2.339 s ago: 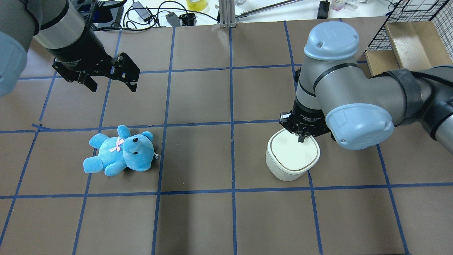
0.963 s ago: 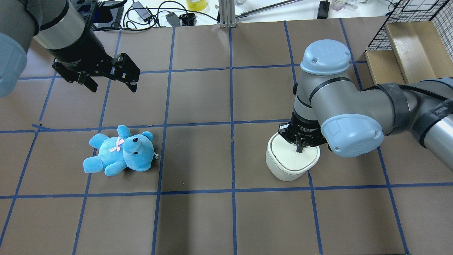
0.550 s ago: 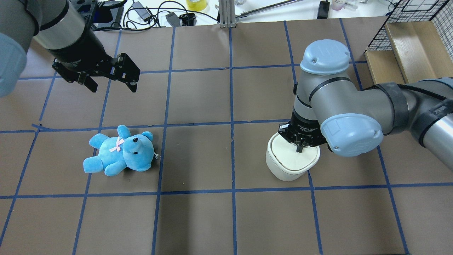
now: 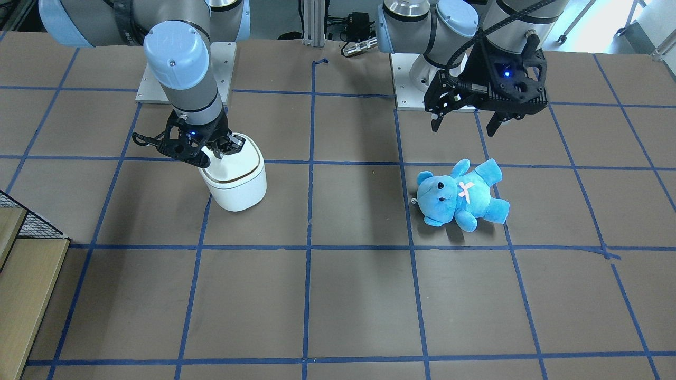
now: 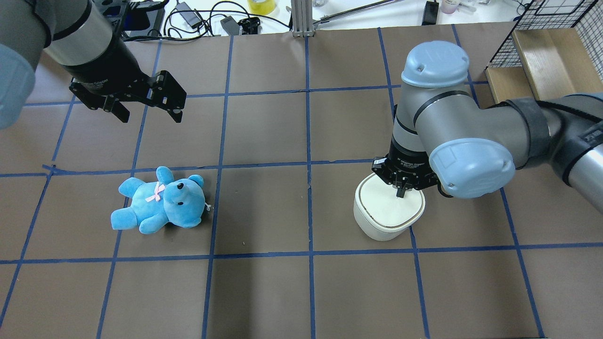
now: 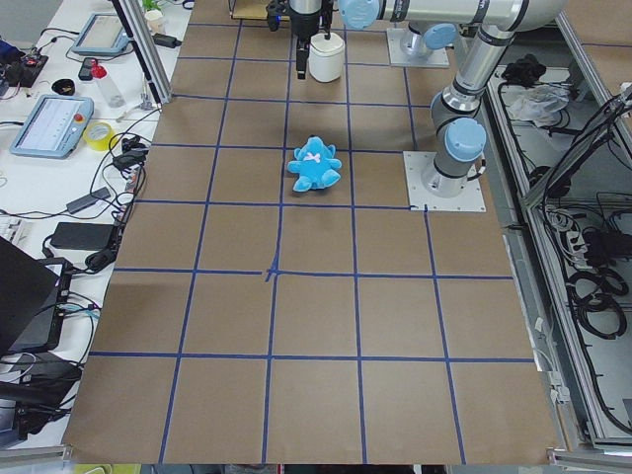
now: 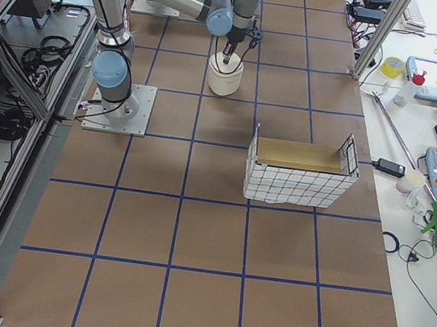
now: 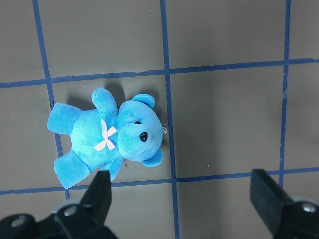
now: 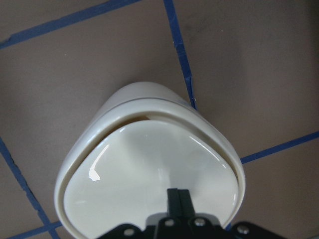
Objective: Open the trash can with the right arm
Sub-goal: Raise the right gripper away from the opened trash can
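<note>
Hand (image 5: 399, 192) of right arm (image 5: 452, 117), fingers (image 9: 178, 199) pinched together, gripping nothing, is pressing trash can (image 5: 377, 226) lid (image 9: 149, 164) | next, likely: lifting clear, letting lid spring.

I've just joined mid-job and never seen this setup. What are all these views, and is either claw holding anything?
Two robot arms work at a brown table with blue tape lines. Four pictures come from fixed cameras: behind the robot, facing it, and at each table end. Two come from cameras on the wrists. The right gripper, fingers shut, seems to touch the lid of the white trash can. The left gripper, open, hangs in the air near a blue teddy bear. Neither holds anything.
</note>
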Controlling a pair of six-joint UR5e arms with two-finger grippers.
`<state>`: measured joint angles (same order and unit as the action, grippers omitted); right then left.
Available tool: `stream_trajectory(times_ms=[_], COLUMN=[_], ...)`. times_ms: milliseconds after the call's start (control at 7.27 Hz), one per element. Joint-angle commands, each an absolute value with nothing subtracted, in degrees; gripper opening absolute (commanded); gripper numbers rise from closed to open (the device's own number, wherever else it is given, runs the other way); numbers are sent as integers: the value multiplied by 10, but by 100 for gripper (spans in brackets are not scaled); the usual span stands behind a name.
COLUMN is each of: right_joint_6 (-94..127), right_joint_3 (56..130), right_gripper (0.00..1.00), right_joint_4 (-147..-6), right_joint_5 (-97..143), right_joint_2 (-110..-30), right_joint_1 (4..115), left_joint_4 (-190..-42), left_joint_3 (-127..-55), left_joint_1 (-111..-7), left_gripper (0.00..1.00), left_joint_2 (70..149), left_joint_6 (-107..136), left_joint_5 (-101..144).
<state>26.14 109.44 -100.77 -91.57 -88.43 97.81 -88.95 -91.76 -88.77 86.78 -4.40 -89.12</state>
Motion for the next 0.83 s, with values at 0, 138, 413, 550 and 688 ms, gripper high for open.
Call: stream_trajectory(times_ms=[0,138,413,550,688], right_joint_6=[265,263,262,261,260], right_joint_3=[1022,989,949,941,933], right_gripper=[0,0,0,20,29], right_joint_4=[-911,-882,-858,-858,-858], right_joint_5=[-915,-914,-913,-913,-913], right_joint_2=[-885,-885,-886,-887,-887], right_joint_1=[978,977,977,977,977], left_joint_4=[-889,-889,-889,-889,-890], left_joint_3=[-918,-918,-918,-918,-918], left_joint_1=[-888,-888,-887,-888,-887], left_gripper=[100,100,100,100,100], left_joint_2=[868,867,868,867,867], left_joint_6=[-44,-44,-44,-44,-44], left_joint_5=[-891,-891,-891,-892,-892])
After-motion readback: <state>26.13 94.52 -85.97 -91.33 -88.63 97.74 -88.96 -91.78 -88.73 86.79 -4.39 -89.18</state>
